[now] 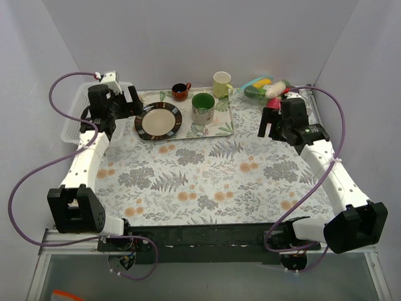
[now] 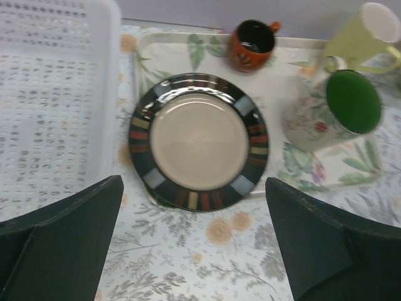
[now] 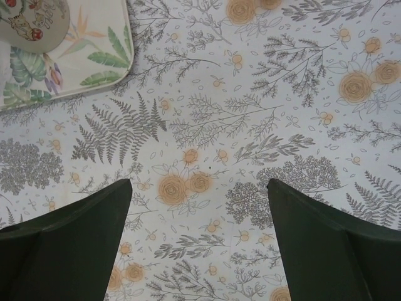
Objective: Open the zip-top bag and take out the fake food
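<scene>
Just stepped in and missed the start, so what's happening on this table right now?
Nothing is being handled yet. Both tools hang open and empty: the left tool above the dark-rimmed plate, the right tool over bare floral tablecloth. The zip-top bag, with the fake food inside, lies untouched at the table's far right corner, just beyond the right tool.

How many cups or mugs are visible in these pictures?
3. A small red cup at the far edge of the tray; a floral mug, green inside, right of the plate; a pale yellow mug at its far right corner. None appears hidden.
</scene>
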Robot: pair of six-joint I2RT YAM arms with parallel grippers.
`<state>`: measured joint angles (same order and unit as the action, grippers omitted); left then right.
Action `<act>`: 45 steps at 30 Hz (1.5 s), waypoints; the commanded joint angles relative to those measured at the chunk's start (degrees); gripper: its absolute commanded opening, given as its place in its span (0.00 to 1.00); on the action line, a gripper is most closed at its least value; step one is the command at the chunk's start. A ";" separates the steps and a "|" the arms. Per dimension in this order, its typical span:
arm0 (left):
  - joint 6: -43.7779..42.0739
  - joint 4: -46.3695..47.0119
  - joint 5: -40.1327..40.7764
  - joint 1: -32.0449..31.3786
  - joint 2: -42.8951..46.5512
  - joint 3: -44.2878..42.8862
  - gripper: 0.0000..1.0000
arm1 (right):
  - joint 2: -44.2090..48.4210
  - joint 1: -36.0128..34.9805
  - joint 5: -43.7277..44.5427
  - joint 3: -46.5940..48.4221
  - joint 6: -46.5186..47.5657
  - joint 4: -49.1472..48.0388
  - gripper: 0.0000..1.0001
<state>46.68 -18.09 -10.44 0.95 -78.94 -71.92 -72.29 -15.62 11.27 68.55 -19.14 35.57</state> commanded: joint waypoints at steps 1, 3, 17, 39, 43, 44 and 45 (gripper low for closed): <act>-2.99 5.87 14.38 0.19 -6.56 -4.36 0.98 | 3.21 -0.38 6.21 -0.70 0.06 -5.59 0.98; -3.17 5.08 17.88 0.19 -12.52 -7.95 0.98 | 2.77 -0.12 11.21 -0.97 -0.64 -6.74 0.98; -2.90 14.48 21.33 0.89 -17.39 1.42 0.36 | -19.81 6.48 5.55 10.61 -4.51 -13.67 0.97; -9.67 20.37 23.27 2.12 -26.00 -1.47 0.88 | -44.86 -5.92 17.65 32.16 18.96 -21.86 0.98; -11.25 23.00 23.27 2.65 -26.88 1.51 0.74 | -47.14 -5.65 20.10 32.52 22.03 -22.91 0.98; -11.34 23.53 23.36 2.74 -27.15 2.39 0.70 | -47.59 -5.74 21.59 32.52 22.30 -23.00 0.98; -11.43 23.80 23.53 2.91 -27.41 2.66 0.66 | -48.11 -5.74 22.30 32.61 22.65 -23.53 0.98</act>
<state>37.41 3.11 11.66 3.05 -105.97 -71.09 -119.00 -21.21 28.69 98.50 0.45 15.25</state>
